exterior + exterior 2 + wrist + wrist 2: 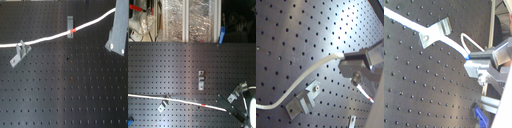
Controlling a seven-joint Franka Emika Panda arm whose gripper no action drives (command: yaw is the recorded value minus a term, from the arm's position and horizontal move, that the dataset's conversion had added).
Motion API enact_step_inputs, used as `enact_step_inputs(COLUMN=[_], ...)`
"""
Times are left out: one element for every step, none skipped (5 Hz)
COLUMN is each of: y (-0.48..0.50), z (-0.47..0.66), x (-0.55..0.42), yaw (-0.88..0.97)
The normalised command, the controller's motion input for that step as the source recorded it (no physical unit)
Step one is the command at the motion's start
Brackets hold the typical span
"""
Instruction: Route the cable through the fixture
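Grey metal gripper (116,46) pinching a thin white cable (45,38) over a black perforated board (65,95).

First exterior view: the cable's red band (73,32) lies at one small grey clip fixture (70,22) (230,98); another (20,52) sits beside the cable. Second exterior view: the cable (173,99) runs to the gripper. Both wrist views: the jaws are pressed onto the cable (301,82).

Counting from both exterior views: one white cable (47,38) lying across the board, carrying one red-orange band (73,32). Showing two grey metal fixtures: one clip (20,52) near the first exterior view's left, one upright clip (70,22) just behind the band. Showing one gripper (116,37), one black perforated board (65,95). Also showing one blue object (222,35) beyond the board's far edge in the second exterior view.
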Motion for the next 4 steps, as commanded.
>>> enact_step_inputs(y=[-0.031,-0.077,0.057,0.125], z=[0.03,-0.01,0.0,-0.02], x=[-0.017,-0.525,-0.473,-0.448], yaw=[0.0,0.42,0.57,0.58])
